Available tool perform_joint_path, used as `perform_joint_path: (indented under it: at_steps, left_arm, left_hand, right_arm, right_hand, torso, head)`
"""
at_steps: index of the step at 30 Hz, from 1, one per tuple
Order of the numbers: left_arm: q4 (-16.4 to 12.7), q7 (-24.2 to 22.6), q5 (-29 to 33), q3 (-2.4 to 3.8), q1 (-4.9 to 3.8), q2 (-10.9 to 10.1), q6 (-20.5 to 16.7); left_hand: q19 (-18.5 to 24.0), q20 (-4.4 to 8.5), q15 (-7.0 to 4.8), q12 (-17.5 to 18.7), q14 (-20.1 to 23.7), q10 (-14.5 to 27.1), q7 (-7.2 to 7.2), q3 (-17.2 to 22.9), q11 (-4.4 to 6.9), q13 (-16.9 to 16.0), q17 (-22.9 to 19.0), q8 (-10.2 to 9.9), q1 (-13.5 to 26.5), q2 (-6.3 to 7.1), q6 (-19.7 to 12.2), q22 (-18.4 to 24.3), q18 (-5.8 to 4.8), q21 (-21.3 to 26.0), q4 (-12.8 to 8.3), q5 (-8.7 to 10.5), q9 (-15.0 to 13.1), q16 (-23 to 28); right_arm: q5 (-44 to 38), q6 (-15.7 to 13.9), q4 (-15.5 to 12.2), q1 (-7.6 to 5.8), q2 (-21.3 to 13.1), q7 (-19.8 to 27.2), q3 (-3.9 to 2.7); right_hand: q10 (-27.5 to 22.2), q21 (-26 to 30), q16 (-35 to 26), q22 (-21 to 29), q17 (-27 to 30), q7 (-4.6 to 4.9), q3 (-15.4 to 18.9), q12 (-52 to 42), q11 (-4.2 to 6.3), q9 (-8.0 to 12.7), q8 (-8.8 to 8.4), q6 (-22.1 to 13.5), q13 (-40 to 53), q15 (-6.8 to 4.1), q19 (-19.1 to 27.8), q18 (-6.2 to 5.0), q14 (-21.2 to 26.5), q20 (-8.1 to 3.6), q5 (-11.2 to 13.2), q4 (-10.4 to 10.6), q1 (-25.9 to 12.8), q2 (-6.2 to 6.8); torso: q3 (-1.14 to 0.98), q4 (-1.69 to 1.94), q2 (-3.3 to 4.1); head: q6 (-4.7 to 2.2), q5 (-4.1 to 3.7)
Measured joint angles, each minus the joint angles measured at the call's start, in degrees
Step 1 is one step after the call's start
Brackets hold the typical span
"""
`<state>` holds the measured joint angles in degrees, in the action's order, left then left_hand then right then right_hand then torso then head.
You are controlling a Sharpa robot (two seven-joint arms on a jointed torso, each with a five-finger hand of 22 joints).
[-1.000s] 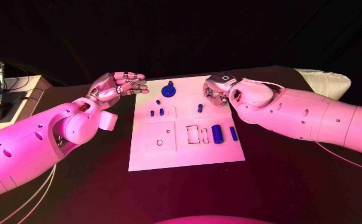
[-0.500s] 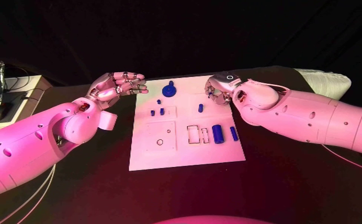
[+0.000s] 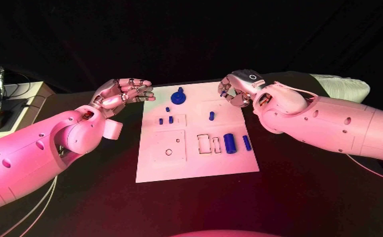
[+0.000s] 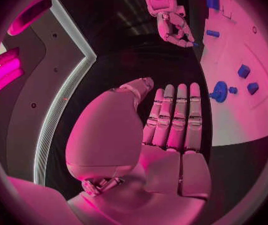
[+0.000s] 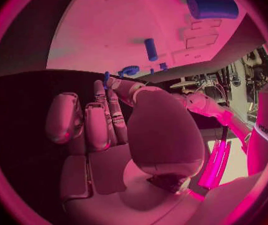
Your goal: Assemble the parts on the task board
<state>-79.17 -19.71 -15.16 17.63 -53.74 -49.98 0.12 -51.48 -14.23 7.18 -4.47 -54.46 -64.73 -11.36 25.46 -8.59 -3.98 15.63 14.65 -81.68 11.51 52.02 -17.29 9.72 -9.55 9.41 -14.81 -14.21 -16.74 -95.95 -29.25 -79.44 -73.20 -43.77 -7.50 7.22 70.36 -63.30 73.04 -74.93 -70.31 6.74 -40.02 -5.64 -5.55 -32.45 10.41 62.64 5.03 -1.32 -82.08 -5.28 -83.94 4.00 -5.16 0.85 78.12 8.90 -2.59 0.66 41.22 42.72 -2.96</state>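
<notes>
The left robot hand (image 3: 124,93) hovers beside the white flat task board (image 3: 195,162), fingers apart, grasping nothing. The right robot hand (image 3: 237,89) pinches a small blue peg (image 5: 106,77) over the board's far corner.

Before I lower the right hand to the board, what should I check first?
1. right hand pinches a small blue part at its fingertips: ok.
2. left hand empty, beside the task board, not over it: ok.
3. blue cylinder lies on the board, away from both hands: ok.
4. blue disc untouched between the hands: ok.
5. Which hole takes the held part: cannot tell.
</notes>
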Motion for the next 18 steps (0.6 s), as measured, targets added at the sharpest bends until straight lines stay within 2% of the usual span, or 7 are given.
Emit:
perform_joint_path:
  at_steps: [5,10,16,18]
  left_arm:
    - [0.4,0.1,0.0,0.0,0.0,0.1,0.0]
    - [0.8,0.2,0.0,0.0,0.0,0.5,0.0]
    - [1.3,0.3,0.0,0.0,0.0,1.2,0.0]
    - [1.6,0.4,0.0,-0.01,0.0,1.4,0.0]
  left_hand:
    - [0.0,0.0,0.0,0.0,0.0,0.0,0.0,0.0,0.0,0.0,0.0,0.0,0.0,0.0,0.0,0.0,0.0,0.0,0.0,0.0,0.0,0.0]
    - [-0.2,0.21,0.0,0.3,0.0,0.0,0.0,0.0,0.0,0.0,0.0,0.0,0.0,0.0,0.0,0.1,0.0,0.3,0.0,0.0,0.0,0.3]
    - [-0.2,0.21,0.0,0.3,0.0,0.0,0.0,0.0,0.0,0.0,0.0,0.0,0.0,0.0,0.0,0.1,0.0,0.3,0.0,0.0,0.1,0.3]
    - [-0.2,0.21,0.0,0.3,0.0,0.0,0.0,0.0,0.0,0.0,0.0,0.0,0.0,0.0,0.0,0.1,0.0,0.3,0.0,0.0,0.1,0.3]
  right_arm:
    - [3.7,-0.4,-3.6,-0.33,-1.2,1.1,-0.15]
    - [6.2,-0.1,-7.4,-0.31,-0.4,2.1,-0.1]
    - [6.4,0.8,-9.6,-0.03,1.9,2.6,0.41]
    - [6.0,1.2,-9.9,0.24,2.8,2.7,0.58]
  right_hand:
    - [0.0,0.0,0.0,0.0,0.1,0.0,-0.1,-0.1,0.0,0.0,-0.01,0.0,0.0,0.0,0.0,0.0,0.0,0.0,0.1,0.1,0.0,0.0]
    - [0.0,0.0,0.0,0.0,0.1,0.0,-0.3,-0.2,0.0,-0.1,-0.01,0.0,0.0,0.0,0.0,0.0,0.0,0.0,-0.2,0.0,0.0,0.01]
    - [0.0,0.0,0.0,0.0,0.1,0.0,-0.3,-0.2,0.0,-0.1,-0.02,0.0,0.0,0.0,0.0,0.0,0.0,0.0,-0.2,0.0,0.0,0.02]
    - [0.0,0.0,0.0,0.0,0.1,0.0,-0.3,-0.2,0.0,-0.1,-0.02,0.0,0.0,0.0,0.0,-0.01,0.0,0.0,-0.2,0.0,0.0,0.02]
  torso:
    - [0.04,-0.01,-0.01]
    - [0.03,-0.02,-0.04]
    - [0.2,0.09,-0.18]
    - [0.3,0.15,-0.29]
  head:
    - [-0.08,0.48]
    - [-0.08,1.29]
    - [0.34,2.48]
    - [0.56,3.1]
